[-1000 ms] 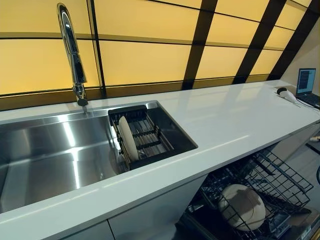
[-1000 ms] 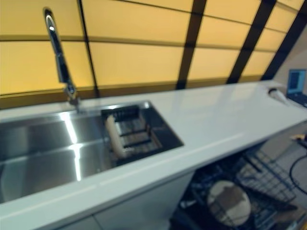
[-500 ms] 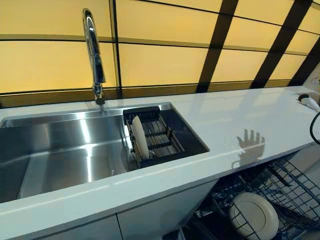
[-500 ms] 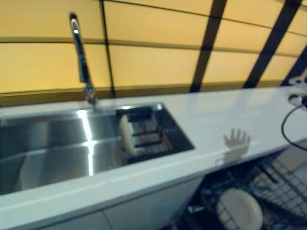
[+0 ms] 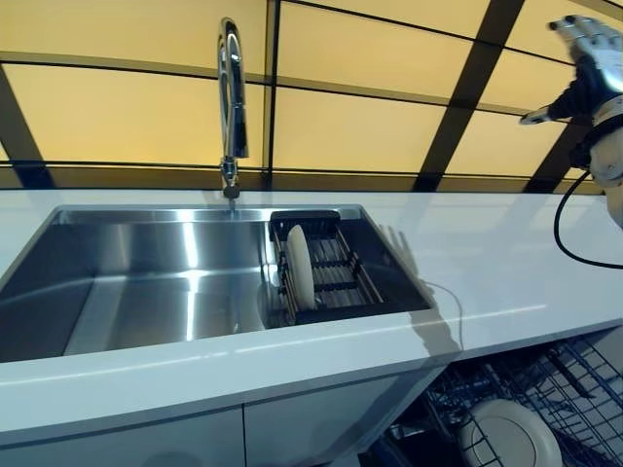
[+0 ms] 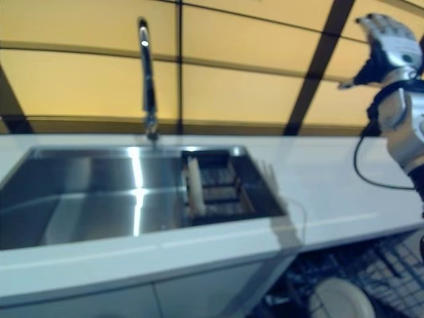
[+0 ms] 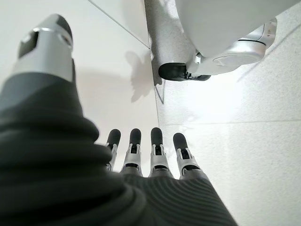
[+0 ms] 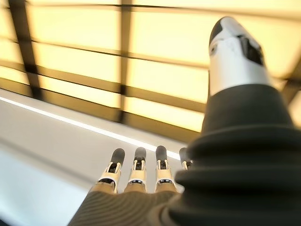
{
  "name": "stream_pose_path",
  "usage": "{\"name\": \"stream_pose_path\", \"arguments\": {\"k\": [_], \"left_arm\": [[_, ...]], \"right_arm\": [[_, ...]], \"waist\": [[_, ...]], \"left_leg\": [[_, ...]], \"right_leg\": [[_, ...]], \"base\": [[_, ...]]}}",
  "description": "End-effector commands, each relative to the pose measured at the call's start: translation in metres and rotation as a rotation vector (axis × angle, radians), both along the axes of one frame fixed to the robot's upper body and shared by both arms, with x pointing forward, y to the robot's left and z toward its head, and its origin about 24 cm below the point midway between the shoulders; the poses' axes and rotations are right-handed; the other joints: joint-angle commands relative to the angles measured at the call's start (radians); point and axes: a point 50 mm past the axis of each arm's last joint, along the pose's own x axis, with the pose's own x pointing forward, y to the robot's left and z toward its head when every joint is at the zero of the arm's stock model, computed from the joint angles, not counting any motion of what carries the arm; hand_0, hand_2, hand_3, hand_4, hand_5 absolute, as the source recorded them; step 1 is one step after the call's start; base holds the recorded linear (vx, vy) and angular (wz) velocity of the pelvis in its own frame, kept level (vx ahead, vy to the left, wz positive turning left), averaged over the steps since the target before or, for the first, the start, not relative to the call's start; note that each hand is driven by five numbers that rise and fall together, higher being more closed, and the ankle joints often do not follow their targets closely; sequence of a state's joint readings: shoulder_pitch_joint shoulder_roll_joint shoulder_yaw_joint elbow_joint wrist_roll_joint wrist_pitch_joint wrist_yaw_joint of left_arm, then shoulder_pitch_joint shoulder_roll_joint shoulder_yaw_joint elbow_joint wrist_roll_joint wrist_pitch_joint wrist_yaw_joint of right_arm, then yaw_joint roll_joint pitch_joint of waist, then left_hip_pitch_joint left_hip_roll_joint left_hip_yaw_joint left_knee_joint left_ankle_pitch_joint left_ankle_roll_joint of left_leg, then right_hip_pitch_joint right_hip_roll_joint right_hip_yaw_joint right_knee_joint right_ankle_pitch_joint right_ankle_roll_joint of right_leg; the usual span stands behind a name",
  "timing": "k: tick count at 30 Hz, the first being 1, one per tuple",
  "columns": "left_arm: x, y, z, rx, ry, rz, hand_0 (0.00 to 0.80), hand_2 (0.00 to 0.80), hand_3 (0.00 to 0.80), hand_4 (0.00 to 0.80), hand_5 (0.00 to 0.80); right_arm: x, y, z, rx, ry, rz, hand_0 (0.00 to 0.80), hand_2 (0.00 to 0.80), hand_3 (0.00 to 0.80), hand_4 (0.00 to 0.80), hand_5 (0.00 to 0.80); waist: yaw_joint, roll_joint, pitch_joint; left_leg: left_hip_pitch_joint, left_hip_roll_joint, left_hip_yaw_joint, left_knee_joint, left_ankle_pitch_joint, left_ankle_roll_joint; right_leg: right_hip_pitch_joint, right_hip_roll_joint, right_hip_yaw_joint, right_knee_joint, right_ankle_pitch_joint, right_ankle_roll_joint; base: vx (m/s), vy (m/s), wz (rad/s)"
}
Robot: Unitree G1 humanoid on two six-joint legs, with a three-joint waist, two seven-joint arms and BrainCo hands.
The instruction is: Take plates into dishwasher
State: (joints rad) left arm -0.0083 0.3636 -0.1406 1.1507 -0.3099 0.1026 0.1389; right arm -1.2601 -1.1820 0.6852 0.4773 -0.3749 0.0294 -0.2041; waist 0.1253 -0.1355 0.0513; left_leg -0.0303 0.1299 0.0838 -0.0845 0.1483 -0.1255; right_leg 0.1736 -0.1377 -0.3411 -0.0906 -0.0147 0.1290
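Note:
A white plate [image 5: 299, 265] stands on edge in a black rack [image 5: 336, 272] at the right end of the steel sink [image 5: 146, 282]. Another white plate [image 5: 511, 438] lies in the pulled-out dishwasher rack [image 5: 574, 389] below the counter, at the lower right. My right hand [image 5: 587, 49] is raised high at the upper right, fingers straight, open and empty, well right of the sink. Its wrist view shows straight fingers [image 8: 136, 172] over the counter. My left hand [image 7: 150, 155] shows only in its own wrist view, hanging open over the floor.
A tall chrome faucet [image 5: 230, 97] stands behind the sink. The white counter [image 5: 506, 263] stretches to the right. White cabinet fronts [image 5: 321, 428] lie below the sink. The wall behind has yellow panels with dark bars.
The camera has swung left, so the sink sits further right in the picture. My right hand has risen into view at the upper right. The plates have not moved.

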Motion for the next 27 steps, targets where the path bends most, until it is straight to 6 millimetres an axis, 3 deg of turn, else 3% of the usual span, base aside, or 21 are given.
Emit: {"name": "stream_pose_path", "arguments": {"k": [1,12,27], "left_arm": [[0.016,-0.004,0.002,0.015,-0.005,-0.05,0.0,0.0,0.0,0.0,0.0],[0.005,0.0,0.002,0.022,-0.012,-0.034,0.0,0.0,0.0,0.0,0.0],[0.002,0.01,0.005,0.035,-0.041,-0.023,0.0,0.0,0.0,0.0,0.0]], "right_arm": [[-0.014,0.022,0.021,-0.247,-0.083,0.086,0.0,0.0,0.0,0.0,0.0],[-0.012,0.043,-0.013,-0.577,-0.046,0.196,0.0,0.0,0.0,0.0,0.0],[-0.009,0.048,-0.055,-0.734,0.111,0.264,0.0,0.0,0.0,0.0,0.0]], "waist": [[0.045,0.0,-0.016],[0.086,-0.034,0.009],[0.101,-0.052,0.041]], "left_leg": [[0.025,-0.053,-0.021,-0.003,-0.053,0.031],[-0.015,-0.066,-0.042,-0.003,-0.041,0.04],[-0.028,-0.068,-0.049,-0.003,-0.039,0.046]], "right_leg": [[-0.003,0.041,-0.022,0.043,-0.014,-0.038],[-0.009,0.047,-0.068,0.038,-0.011,-0.038],[-0.032,0.047,-0.091,0.054,-0.005,-0.032]], "base": [[0.025,0.008,0.19],[0.002,0.013,0.12],[0.002,-0.002,0.04]]}}
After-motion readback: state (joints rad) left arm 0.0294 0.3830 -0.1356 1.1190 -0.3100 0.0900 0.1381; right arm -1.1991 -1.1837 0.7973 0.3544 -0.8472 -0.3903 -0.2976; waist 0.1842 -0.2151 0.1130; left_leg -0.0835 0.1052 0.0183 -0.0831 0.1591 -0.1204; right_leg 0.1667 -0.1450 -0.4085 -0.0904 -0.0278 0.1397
